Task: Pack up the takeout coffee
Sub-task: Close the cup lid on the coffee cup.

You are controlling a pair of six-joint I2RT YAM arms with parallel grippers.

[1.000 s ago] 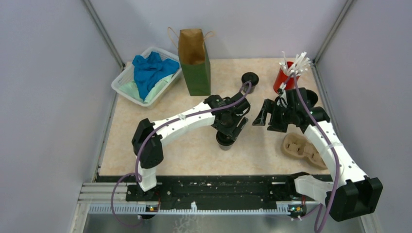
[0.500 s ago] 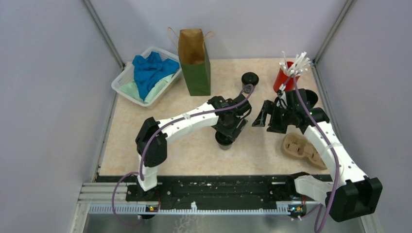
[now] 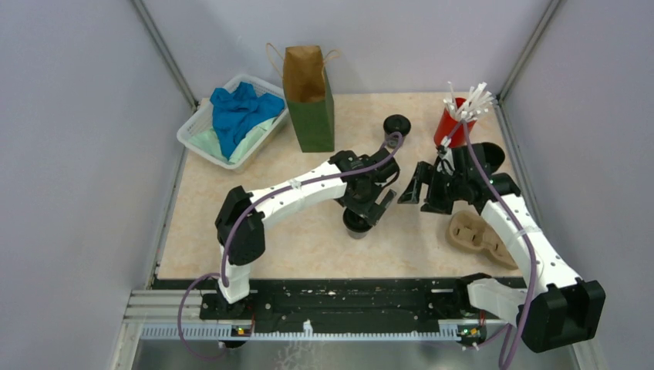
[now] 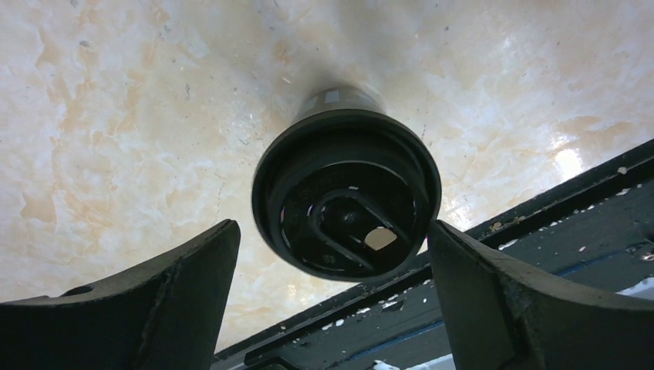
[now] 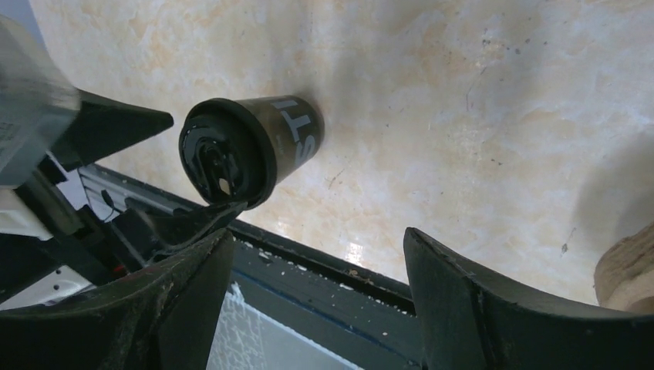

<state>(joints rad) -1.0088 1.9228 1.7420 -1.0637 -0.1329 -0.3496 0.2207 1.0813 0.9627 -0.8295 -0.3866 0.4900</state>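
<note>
Two takeout coffee cups noted on the marbled tabletop (image 3: 308, 247), both upright with lids on. First, near cup (image 4: 347, 204): toward the front edge, close to the black base rail (image 4: 594, 200), white lettering on its side in the right wrist view. Second, far cup (image 3: 396, 125): at the back, between the paper bag (image 3: 312, 123) and the red cup of white sticks (image 3: 455, 127), touching neither.

State of left gripper (image 4: 332, 231): spread wide, straddling the near cup's lid from above. Clear gap between one finger (image 4: 177, 293) and the lid. On the other side, touching or just clear: cannot tell. Cup base resting on the table.

State of right gripper (image 5: 316, 239): spread, nothing between the fingers, poised just right of the near cup and apart from it.

Paper bag upright, mouth open, back centre. White basket (image 3: 187, 132) holding blue cloth (image 3: 235, 112) at back left. Tan pulp carrier (image 3: 478, 235) lying front right, beside the right arm.
</note>
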